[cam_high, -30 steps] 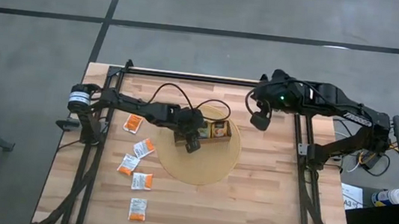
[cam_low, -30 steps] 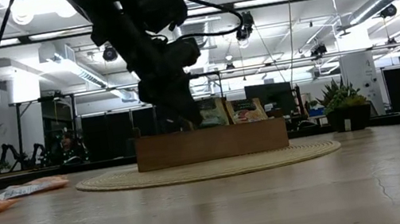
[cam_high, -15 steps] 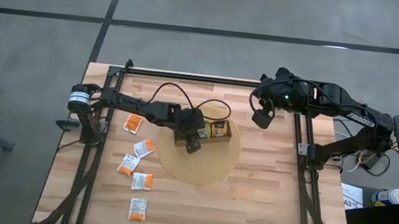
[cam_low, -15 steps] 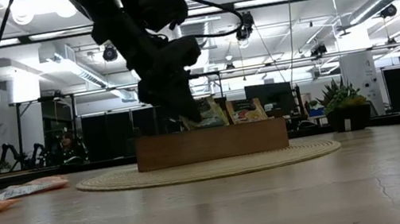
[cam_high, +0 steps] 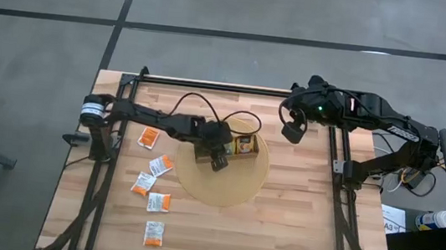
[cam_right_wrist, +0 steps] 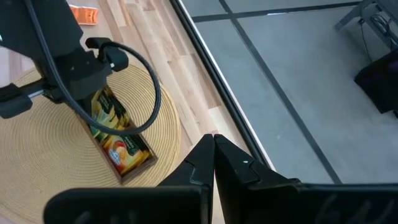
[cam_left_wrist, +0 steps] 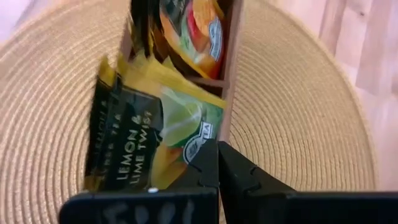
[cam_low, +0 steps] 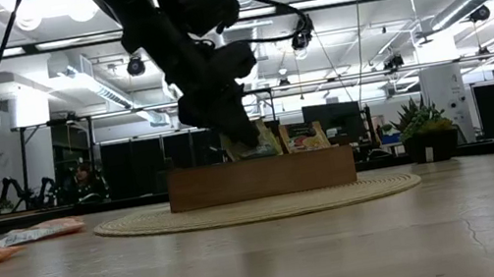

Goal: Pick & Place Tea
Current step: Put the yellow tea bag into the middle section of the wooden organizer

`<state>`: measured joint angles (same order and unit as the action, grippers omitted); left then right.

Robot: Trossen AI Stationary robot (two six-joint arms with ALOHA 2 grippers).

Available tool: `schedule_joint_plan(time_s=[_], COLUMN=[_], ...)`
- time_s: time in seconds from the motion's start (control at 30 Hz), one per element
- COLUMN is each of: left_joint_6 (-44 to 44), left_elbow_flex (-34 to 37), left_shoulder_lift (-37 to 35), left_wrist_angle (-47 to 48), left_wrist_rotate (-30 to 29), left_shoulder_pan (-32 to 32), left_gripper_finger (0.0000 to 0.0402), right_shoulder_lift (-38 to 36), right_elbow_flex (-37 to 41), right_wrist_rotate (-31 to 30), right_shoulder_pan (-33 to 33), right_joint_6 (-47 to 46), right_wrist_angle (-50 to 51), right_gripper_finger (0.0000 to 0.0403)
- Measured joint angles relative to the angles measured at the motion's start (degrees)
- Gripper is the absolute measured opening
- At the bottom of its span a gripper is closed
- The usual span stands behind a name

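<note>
Over tray [cam_high: 246, 155] — left gripper [cam_left_wrist: 217, 163] presses shut, empty fingers against yellow-green sachet [cam_left_wrist: 155, 134].

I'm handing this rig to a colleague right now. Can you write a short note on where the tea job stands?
Left gripper: shut, holding nothing, against a yellow-green lemon sachet, over the wooden tray on the round woven mat.
Right gripper: shut, holding nothing, parked near the table's far right edge.
Done: several sachets already stand in the tray.
Left: finish pushing the sachets in the tray into place, then fetch the five orange and white sachets lying on the table on the left arm's side of the mat.
</note>
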<state>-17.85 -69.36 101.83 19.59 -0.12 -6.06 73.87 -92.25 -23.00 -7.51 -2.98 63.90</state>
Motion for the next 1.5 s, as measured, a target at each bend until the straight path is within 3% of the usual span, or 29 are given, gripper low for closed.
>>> schedule_joint_plan(time_s=[0.67, 0.97, 1.27, 1.4, 1.5], left_joint_6=[-0.11, -1.09, -1.44, -0.03, 1.18], left_elbow_flex=[0.17, -2.1, -6.13, -8.16, -9.53], left_shoulder_lift=[1.92, 1.92, 1.71, 0.07, -1.63], left_wrist_angle=[-0.24, -0.31, 2.37, 5.19, 7.95], left_wrist_rotate=[-5.18, 1.2, 2.14, -0.43, -5.7], left_shoulder_pan=[0.06, 0.03, 0.01, -0.15, -0.41], left_gripper_finger=[0.0, 0.0, 0.0, 0.0, 0.0], right_shoulder_lift=[0.02, 0.02, 0.02, 0.02, 0.02], right_elbow_flex=[0.0, 0.0, 0.0, 0.0, 0.0], right_wrist_rotate=[-0.09, -0.09, -0.09, -0.09, -0.08], right_shoulder_pan=[-0.02, -0.02, 0.0, 0.0, 0.0], right_joint_6=[0.15, 0.39, 1.29, 1.46, 1.48], right_wrist_angle=[0.0, 0.02, 0.07, 0.12, 0.15], right_gripper_finger=[0.0008, 0.0008, 0.0008, 0.0008, 0.0008])
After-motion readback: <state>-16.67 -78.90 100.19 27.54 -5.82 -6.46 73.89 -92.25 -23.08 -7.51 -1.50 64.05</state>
